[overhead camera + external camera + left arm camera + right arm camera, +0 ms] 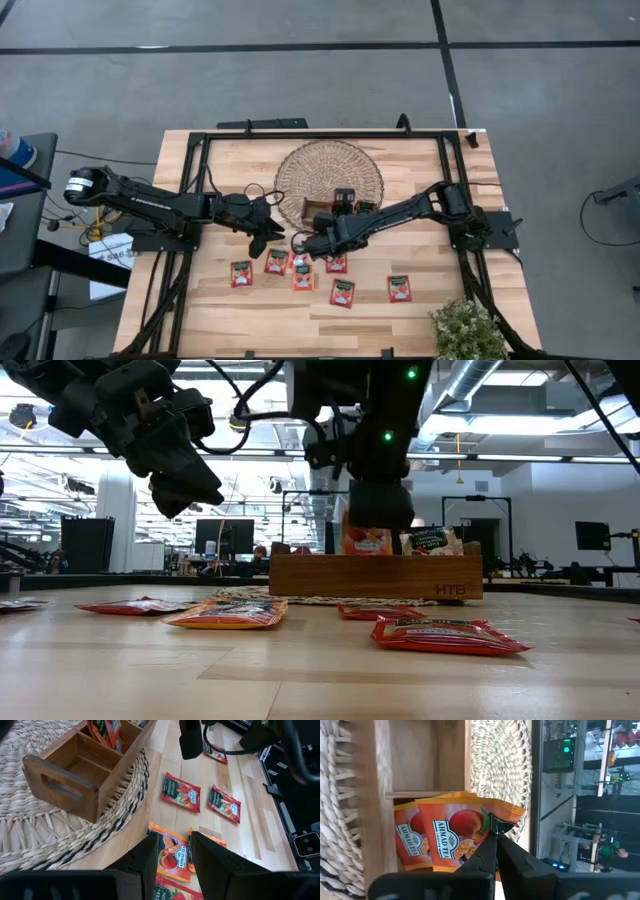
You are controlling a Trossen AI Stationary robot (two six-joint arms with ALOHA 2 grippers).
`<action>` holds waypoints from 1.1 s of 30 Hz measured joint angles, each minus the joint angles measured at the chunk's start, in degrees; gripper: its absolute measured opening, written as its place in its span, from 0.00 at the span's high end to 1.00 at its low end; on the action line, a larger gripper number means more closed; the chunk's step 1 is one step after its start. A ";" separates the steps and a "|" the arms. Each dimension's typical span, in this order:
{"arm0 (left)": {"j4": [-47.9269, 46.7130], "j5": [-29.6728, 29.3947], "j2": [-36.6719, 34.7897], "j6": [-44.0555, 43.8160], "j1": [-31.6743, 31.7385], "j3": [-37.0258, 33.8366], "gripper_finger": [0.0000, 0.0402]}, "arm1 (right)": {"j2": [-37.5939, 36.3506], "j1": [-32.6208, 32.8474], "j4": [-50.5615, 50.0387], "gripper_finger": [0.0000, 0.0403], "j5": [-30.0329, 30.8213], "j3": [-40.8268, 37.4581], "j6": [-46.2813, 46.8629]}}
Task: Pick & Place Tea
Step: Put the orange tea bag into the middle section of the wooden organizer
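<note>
The right gripper [492, 837] pinched an orange tea packet [457, 840] over the wooden box [427, 757]. The left gripper [172, 857] hung half-open, empty, above loose packets [342, 292]. That thin corner pinch might slip.

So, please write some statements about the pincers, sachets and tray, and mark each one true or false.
1. The right pincer is shut on an orange sachet at the wooden tray. True.
2. The left pincer grips a sachet. False: it hangs open above the table sachets.
3. The tray rests on a woven mat. True.
4. Every tray compartment is full. False: at least one is empty.
</note>
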 joint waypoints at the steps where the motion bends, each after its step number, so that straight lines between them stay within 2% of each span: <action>1: 0.00 0.00 0.01 0.00 0.01 0.00 0.73 | 0.00 0.03 0.16 1.00 0.02 -0.36 0.58; 6: 0.00 0.00 0.00 0.20 -0.01 0.00 0.73 | 0.00 0.31 0.44 1.00 0.06 -2.68 1.53; 20: 0.00 0.00 0.00 0.52 0.01 0.00 0.73 | 0.00 0.00 2.71 1.00 0.00 -2.71 3.27; 33: 0.00 0.00 0.00 0.48 0.00 0.00 0.73 | 0.00 -1.21 2.66 0.93 -0.75 -2.70 2.90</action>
